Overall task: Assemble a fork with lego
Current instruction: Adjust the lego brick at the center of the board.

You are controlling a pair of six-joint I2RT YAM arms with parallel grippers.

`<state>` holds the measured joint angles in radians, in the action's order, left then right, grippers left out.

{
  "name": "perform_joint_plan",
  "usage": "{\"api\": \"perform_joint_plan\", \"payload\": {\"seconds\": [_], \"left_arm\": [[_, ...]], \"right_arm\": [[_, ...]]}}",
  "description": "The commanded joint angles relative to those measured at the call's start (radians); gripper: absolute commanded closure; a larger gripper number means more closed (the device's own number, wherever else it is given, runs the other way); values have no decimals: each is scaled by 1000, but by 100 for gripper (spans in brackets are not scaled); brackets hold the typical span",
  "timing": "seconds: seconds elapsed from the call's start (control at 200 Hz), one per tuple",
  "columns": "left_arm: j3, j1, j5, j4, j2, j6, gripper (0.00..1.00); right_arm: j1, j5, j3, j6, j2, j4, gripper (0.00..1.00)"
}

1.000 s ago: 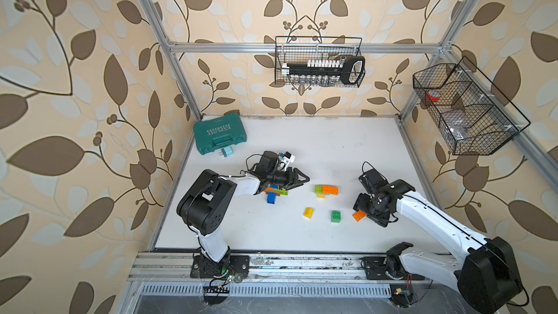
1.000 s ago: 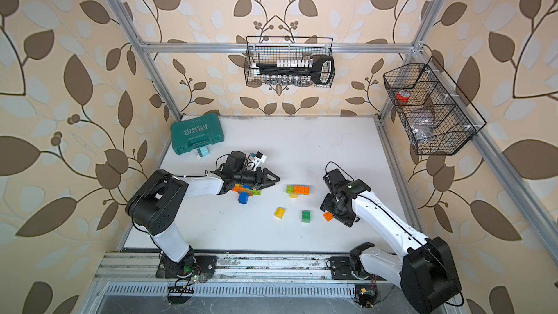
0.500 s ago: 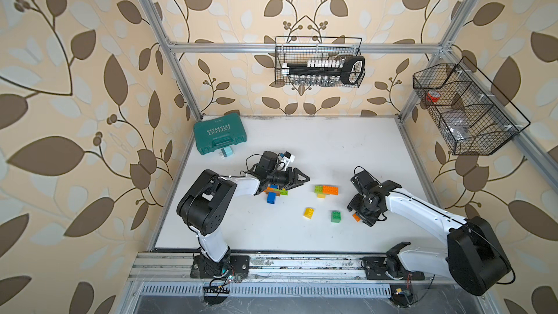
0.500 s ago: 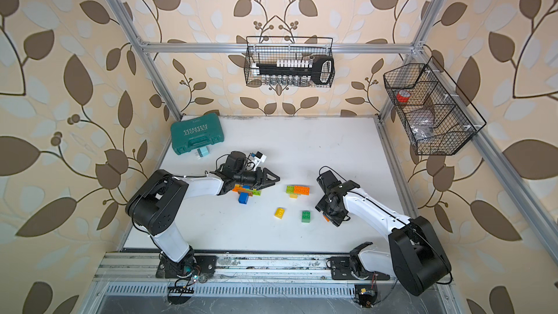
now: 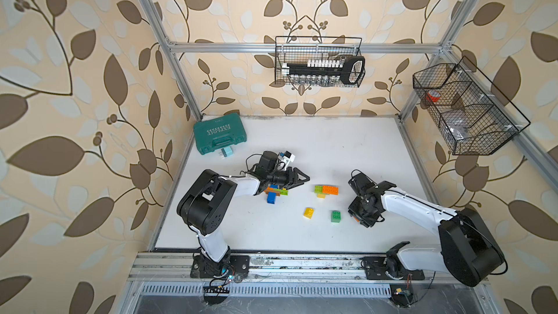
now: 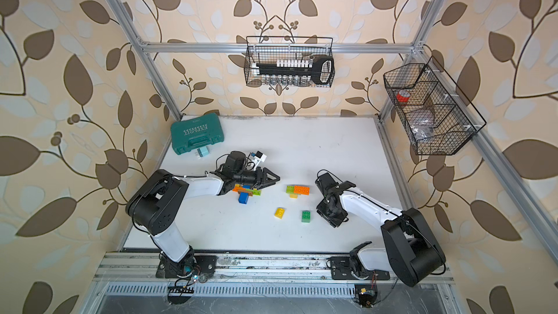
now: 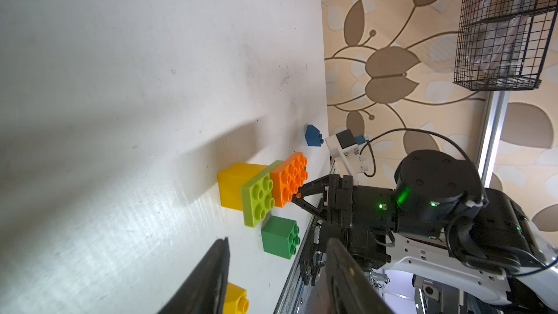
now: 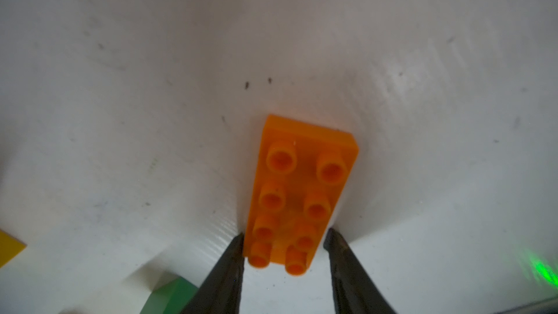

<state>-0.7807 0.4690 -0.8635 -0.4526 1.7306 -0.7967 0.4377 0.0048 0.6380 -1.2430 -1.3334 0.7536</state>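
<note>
An orange lego plate (image 8: pixel 302 188) lies flat on the white table (image 5: pixel 347 146). My right gripper (image 8: pixel 283 237) has its fingers just outside both long sides of the plate's near end. In both top views this gripper (image 5: pixel 362 214) (image 6: pixel 331 213) points down just right of a green brick (image 5: pixel 335 216). A yellow brick (image 5: pixel 308 212) and a lime, orange and yellow cluster (image 5: pixel 326 190) lie mid-table. My left gripper (image 5: pixel 303 178) lies on its side above a blue, orange, brown and green assembly (image 5: pixel 275 193). Its jaws (image 7: pixel 277 241) stand open with nothing between them.
A teal tool case (image 5: pixel 219 134) and a small pale blue item (image 5: pixel 226 153) sit at the back left. Wire baskets hang on the back wall (image 5: pixel 320 64) and the right wall (image 5: pixel 465 110). A blue brick (image 7: pixel 312 135) lies beyond the cluster.
My right gripper has shifted left towards the green brick and its jaws have closed in on the orange plate. The left arm has stayed in place.
</note>
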Motion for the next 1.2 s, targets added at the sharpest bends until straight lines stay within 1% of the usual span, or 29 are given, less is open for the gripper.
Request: {"api": "perform_joint_plan", "payload": {"seconds": [0.0, 0.16, 0.205, 0.285, 0.41, 0.495, 0.6, 0.655, 0.705, 0.815, 0.86, 0.91, 0.975, 1.09, 1.195], "left_arm": [[3, -12, -28, -39, 11, -9, 47], [4, -16, -29, -39, 12, -9, 47], [3, -16, -31, -38, 15, -9, 47], [0, -18, -34, -38, 19, -9, 48], [-2, -19, -38, -43, 30, -10, 48], [-2, -20, -43, -47, 34, -15, 49], [1, -23, -42, -47, 30, -15, 50], [3, -24, -39, -43, 30, -11, 50], [-1, -24, -40, -39, 32, -9, 50], [-2, -25, -43, -39, 34, -9, 50], [-2, -24, -43, -36, 32, -6, 50], [-3, -26, -43, -28, 29, 1, 50], [-5, -27, -44, -24, 29, 3, 50], [-7, -27, -46, -21, 33, 4, 50], [-7, -27, -48, -20, 35, 6, 50]], "right_arm": [[5, 11, -20, 0, -23, -15, 58], [-2, 31, -5, 51, -48, -28, 62], [-10, 21, 1, 101, -56, -51, 63], [-18, 13, 34, 236, -92, -57, 64], [-18, -8, 92, 442, -175, -37, 70], [-10, -14, 112, 543, -199, -34, 72], [-6, 21, 143, 645, -190, -5, 72], [-10, 42, 169, 686, -194, 16, 70], [-13, 32, 189, 724, -204, 9, 67], [-14, 34, 226, 756, -246, 23, 60], [-14, 40, 231, 759, -254, 24, 54], [-14, 52, 231, 750, -254, 27, 44], [-14, 65, 225, 741, -243, 28, 39], [-12, 126, 230, 703, -226, 58, 38], [-7, 162, 232, 620, -210, 75, 40]]}}
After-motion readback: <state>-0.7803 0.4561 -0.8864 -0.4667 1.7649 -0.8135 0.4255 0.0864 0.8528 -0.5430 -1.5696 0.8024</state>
